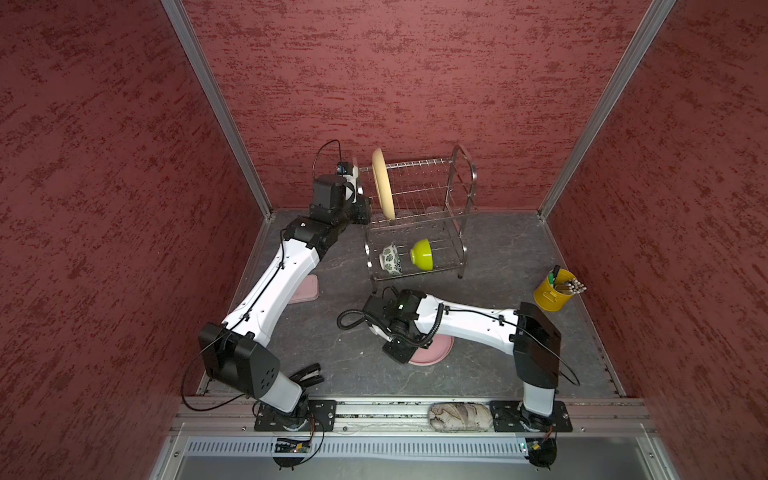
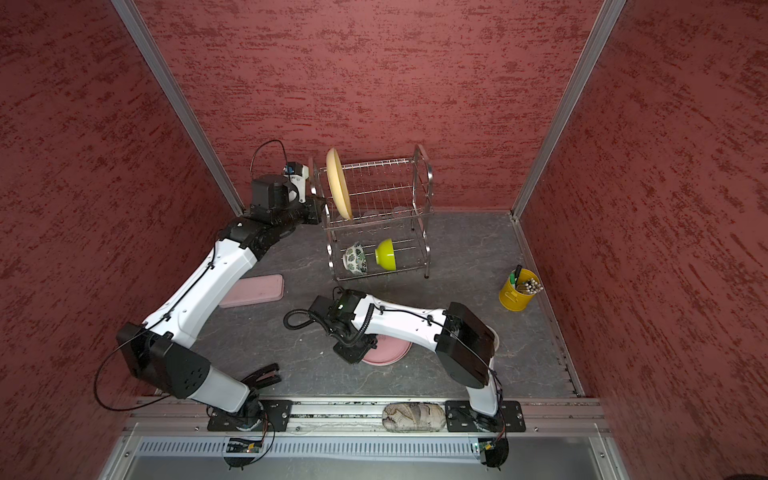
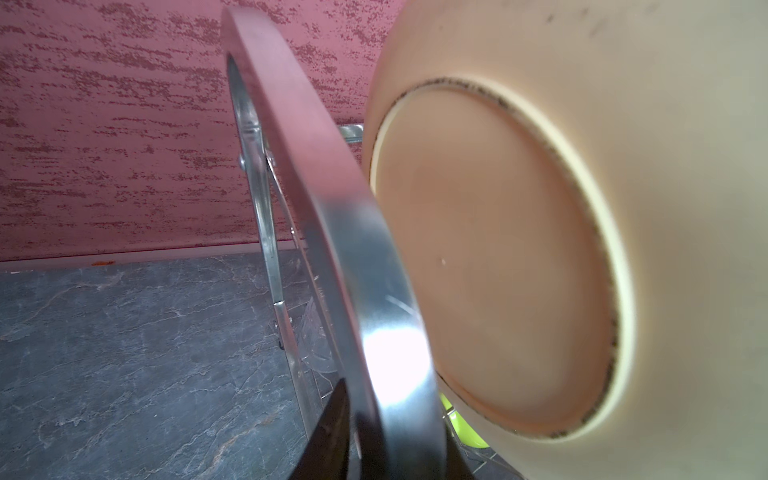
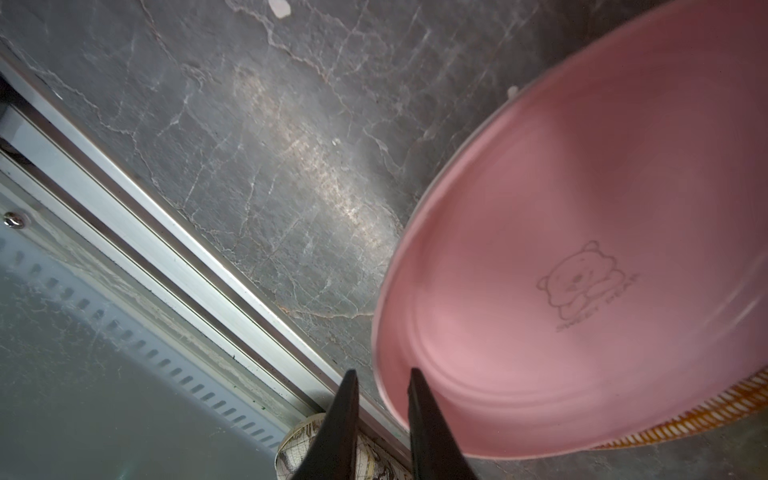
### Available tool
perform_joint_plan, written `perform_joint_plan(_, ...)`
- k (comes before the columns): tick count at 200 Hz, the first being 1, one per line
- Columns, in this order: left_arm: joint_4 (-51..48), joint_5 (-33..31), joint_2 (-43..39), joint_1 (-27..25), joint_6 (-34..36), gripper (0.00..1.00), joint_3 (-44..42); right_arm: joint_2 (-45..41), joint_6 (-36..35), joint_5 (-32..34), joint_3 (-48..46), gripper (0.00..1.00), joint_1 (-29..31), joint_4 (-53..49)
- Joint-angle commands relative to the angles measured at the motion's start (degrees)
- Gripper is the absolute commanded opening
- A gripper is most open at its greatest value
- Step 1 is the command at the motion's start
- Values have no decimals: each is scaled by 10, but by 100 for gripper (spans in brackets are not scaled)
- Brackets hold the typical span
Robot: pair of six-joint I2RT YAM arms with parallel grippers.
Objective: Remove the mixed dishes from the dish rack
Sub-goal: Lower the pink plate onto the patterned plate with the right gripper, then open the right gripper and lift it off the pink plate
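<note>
My right hand (image 4: 382, 371) stood narrowly parted astride the near rim of the pink plate (image 4: 582, 270), which lay face-up ahead of it. I judged it best to widen fully, then lift straight clear.

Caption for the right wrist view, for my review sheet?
Open right gripper straddles the rim of the pink plate, which lies on an orange-edged plate.

Both top views were diffusely lit and sharp, with the wall edges splayed toward the corners. Soft arm shadows lay on the desk (image 1: 498, 249) in front of the dish rack (image 1: 415, 195). In the left wrist view, white glare burned on the blurred rack handle; in the right wrist view, the pink plate (image 4: 582, 249) appeared smeared.
</note>
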Motion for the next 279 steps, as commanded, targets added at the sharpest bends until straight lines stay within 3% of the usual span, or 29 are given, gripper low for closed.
perform_joint_plan(1, 4, 35, 5, -5, -47, 25, -11, 3, 3, -21, -7, 24, 2, 14)
perform_joint_plan(37, 3, 35, 5, -5, -47, 25, -11, 0, 4, -25, -12, 23, 2, 20)
perform_joint_plan(92, 4, 36, 6, -5, -49, 25, -11, 3, 12, -29, -47, 7, 2, 73)
perform_joint_plan(155, 3, 37, 8, -5, -49, 25, -10, -1, 15, -23, -54, 5, 2, 86)
perform_joint_plan(279, -6, 34, 0, -6, -47, 21, -2, -142, 22, 74, 166, 5, -33, 5)
